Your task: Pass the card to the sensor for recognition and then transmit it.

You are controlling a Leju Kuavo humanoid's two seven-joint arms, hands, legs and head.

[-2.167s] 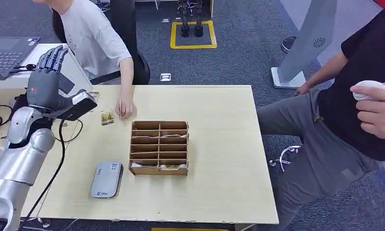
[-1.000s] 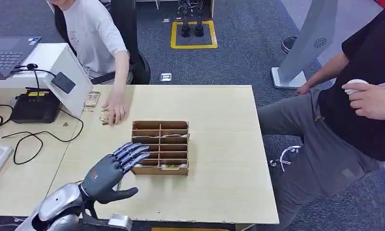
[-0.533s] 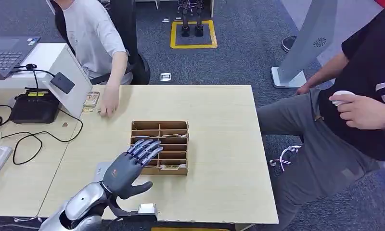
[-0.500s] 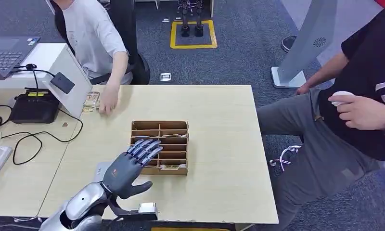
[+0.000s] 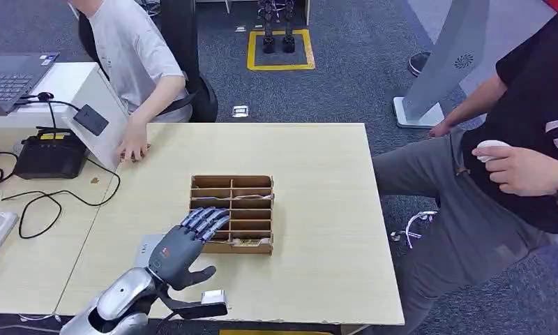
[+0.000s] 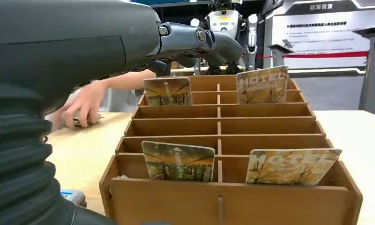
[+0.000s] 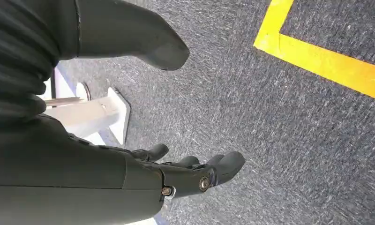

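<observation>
A wooden card organizer [image 5: 231, 209] stands mid-table with cards in its slots. In the left wrist view two cards [image 6: 178, 161] lean in its nearest row and two more [image 6: 263, 84] in a far row. My left hand [image 5: 187, 243] hovers over the organizer's near left corner, fingers [image 6: 190, 40] stretched out and apart, holding nothing. The grey card sensor [image 5: 142, 246] lies flat on the table, partly hidden under that hand. My right hand [image 7: 195, 173] hangs over the carpet, fingers loose and empty.
A seated person's hand [image 5: 133, 148] rests on loose cards at the table's far left, beside a white box [image 5: 88, 91] and a black device [image 5: 49, 153] with cables. Another person [image 5: 527, 139] sits close to the table's right edge, holding a white object.
My left arm swung down from high on the left to the organizer and has just drawn slightly back. The seated person's hand slid left along the far edge with the loose cards.
</observation>
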